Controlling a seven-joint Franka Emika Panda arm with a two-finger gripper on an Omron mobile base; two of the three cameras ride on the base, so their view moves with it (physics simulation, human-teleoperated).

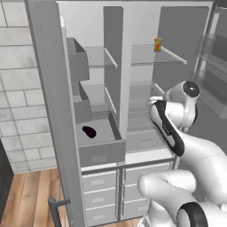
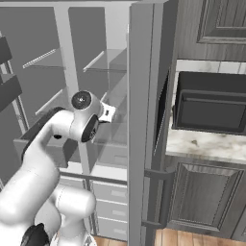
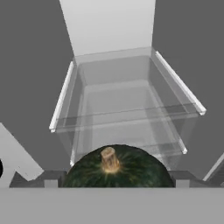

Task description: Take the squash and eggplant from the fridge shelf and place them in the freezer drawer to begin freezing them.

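Squash [image 3: 116, 168], stem up, close before the gripper, whose state cannot be told. Likely hard, smooth, slippery: grasp across its widest girth, not the stem.

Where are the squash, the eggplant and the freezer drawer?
squash [image 3: 116, 168], hand view, its green top by the stem
eggplant [image 1: 89, 131], left base view, its dark body
freezer drawer [image 1: 103, 154], left base view, its front panel

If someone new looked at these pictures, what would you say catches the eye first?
Probably the dark green squash with its tan stem, right at the end effector in the hand view, before glass fridge shelves. Next, the open freezer drawer at the left of the left base view, with the dark eggplant lying inside. A small yellow-orange item stands on an upper shelf.
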